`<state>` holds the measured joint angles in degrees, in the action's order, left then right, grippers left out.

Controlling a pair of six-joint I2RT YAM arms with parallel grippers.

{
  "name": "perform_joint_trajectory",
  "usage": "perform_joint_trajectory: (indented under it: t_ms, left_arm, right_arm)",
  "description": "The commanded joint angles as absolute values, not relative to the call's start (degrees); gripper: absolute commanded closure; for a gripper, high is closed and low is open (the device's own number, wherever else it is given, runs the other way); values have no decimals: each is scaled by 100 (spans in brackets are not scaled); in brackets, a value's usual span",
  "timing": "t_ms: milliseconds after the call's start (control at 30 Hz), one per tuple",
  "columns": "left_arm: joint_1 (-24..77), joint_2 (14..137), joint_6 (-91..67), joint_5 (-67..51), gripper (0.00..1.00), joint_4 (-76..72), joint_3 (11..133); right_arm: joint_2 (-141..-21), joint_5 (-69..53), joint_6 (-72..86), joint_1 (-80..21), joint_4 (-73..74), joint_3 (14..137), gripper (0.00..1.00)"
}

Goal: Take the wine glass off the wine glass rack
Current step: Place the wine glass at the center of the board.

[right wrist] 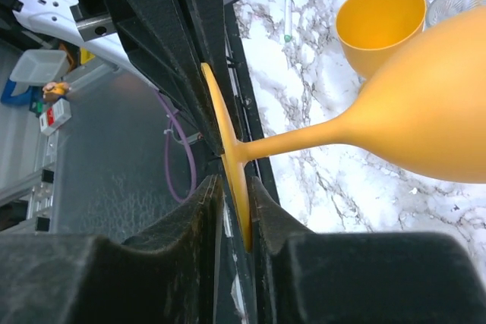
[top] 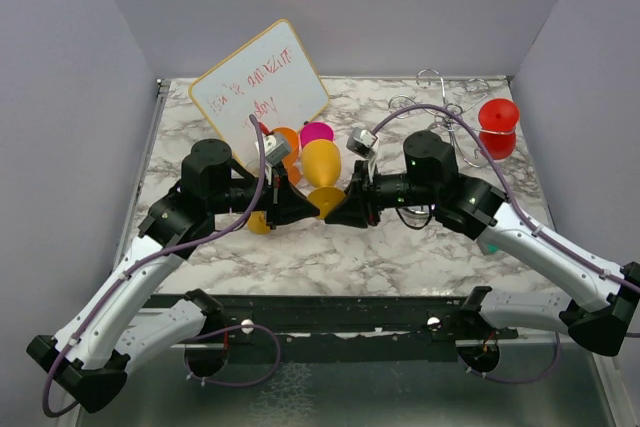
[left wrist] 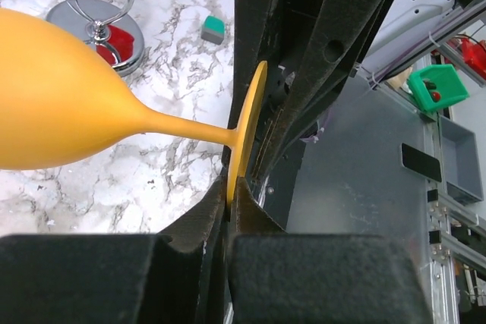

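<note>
A yellow wine glass (top: 321,162) is held level above the table's middle, its foot (top: 326,201) towards the arms. My left gripper (top: 305,209) is shut on the rim of the foot (left wrist: 250,119); the jaws pinch it tightly (left wrist: 230,187). My right gripper (top: 346,209) straddles the same foot (right wrist: 224,134) from the other side. Its jaws stand slightly apart (right wrist: 235,187), with a gap on one side. The silver wine glass rack (top: 447,115) stands at the back right with a red wine glass (top: 497,127) on it. The rack's base also shows in the left wrist view (left wrist: 68,17).
A whiteboard (top: 260,92) leans at the back left. Orange (top: 285,142) and magenta (top: 316,134) cups stand behind the yellow glass. A yellow cup (right wrist: 380,24), a clear glass (right wrist: 456,1) and a pen (right wrist: 288,13) are on the marble. A green block (left wrist: 213,29) lies near the rack.
</note>
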<state>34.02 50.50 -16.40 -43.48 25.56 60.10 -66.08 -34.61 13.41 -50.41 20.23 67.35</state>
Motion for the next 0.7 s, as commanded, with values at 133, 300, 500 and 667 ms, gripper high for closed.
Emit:
perform_joint_trajectory:
  t_ms: [133,300,500,667]
  left_arm:
    - [3390,4921,-1418,-4377,100,2593,6082]
    - [3393,4867,-1374,-4364,100,2654,6074]
    - [3393,4859,-1354,-4350,100,2724,6077]
    - [3393,4874,-1338,-4338,100,2740,6085]
  right_arm:
    - [-6406,-3546,1298,-5114,1438,6602,89]
    - [-6383,-3537,1351,-5114,1215,6461,99]
    - [-6334,-3496,1428,-5113,972,6351,94]
    - [-6379,-3457,1470,-5114,978,6395,75]
